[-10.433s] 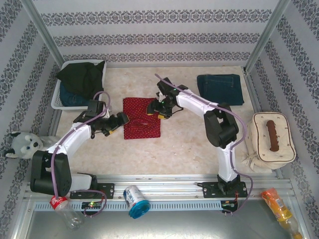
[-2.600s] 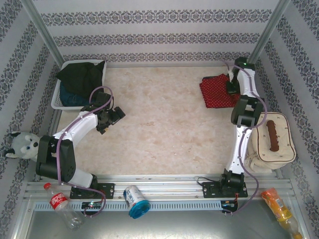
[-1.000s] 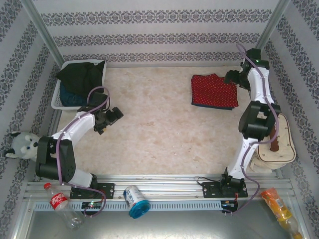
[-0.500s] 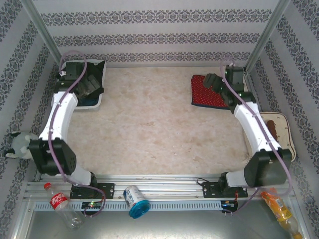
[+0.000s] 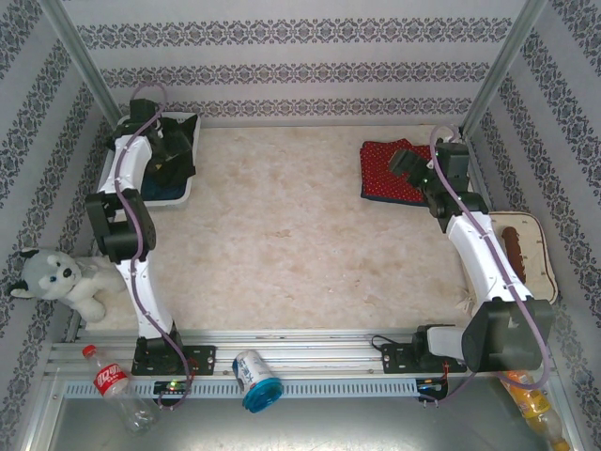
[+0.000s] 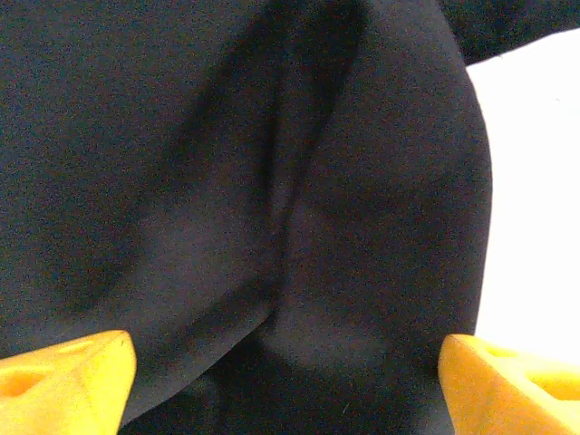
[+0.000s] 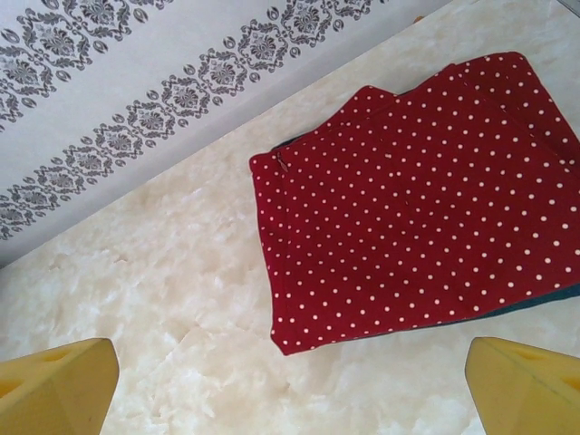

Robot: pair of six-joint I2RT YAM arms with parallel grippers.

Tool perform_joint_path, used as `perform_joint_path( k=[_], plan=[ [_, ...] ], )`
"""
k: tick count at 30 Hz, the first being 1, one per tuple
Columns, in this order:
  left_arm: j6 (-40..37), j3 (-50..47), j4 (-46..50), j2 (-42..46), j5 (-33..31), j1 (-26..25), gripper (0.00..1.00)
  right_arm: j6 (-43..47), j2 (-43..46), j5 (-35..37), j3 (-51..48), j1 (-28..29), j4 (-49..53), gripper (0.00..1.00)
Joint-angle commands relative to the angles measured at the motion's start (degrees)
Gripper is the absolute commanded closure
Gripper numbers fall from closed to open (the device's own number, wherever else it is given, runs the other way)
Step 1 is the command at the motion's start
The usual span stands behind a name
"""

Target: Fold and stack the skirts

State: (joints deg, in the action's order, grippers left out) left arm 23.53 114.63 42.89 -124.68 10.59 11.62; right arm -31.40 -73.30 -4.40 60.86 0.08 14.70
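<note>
A black skirt [image 5: 184,130] lies crumpled in the white basket [image 5: 155,202] at the far left, with dark blue denim [image 5: 161,192] under it. My left gripper [image 5: 173,155] is down in the basket. In the left wrist view its jaws [image 6: 290,381] stand wide apart, open, with black cloth [image 6: 272,181] spread under and between them. A folded red polka-dot skirt [image 5: 383,174] lies at the far right on top of a folded denim skirt [image 7: 548,297]. My right gripper [image 5: 406,162] hovers open over the red skirt's [image 7: 408,199] near corner, its jaws [image 7: 290,390] holding nothing.
A stuffed husky [image 5: 52,277] sits left of the table and a beige pouch [image 5: 516,249] lies at the right edge. A plastic bottle [image 5: 113,387], a can [image 5: 254,376] and an orange bottle [image 5: 526,395] lie along the front rail. Bare marble tabletop [image 5: 282,216] spans the middle.
My left arm has swung from the table's left side up into the basket onto the black skirt. My right arm has risen from the middle of the table and now hovers by the red skirt.
</note>
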Motion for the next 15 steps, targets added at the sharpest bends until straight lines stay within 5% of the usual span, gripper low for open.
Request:
perform_joint_path(
  k=[1, 8, 13, 15],
  plan=[
    [-0.5, 4.56, 2.27, -4.24, 7.28, -0.1, 0.22, -1.19, 0.69, -1.56, -1.01, -0.52, -0.7, 0.02],
    [-1.54, 8.73, 4.28, -4.26, 6.89, 0.05, 0.96, -1.48, 0.31, -1.64, -0.94, -0.52, -0.27, 0.02],
    [-2.66, 10.36, 4.75, 2.5, 7.21, 0.16, 1.0, -1.94, 0.0, -3.18, -1.41, -0.52, -1.73, 0.02],
    [-1.63, 9.07, 1.61, 6.79, 12.3, 0.01, 1.0, -2.35, 0.0, -4.6, -2.2, -0.56, -3.7, 0.02]
  ],
)
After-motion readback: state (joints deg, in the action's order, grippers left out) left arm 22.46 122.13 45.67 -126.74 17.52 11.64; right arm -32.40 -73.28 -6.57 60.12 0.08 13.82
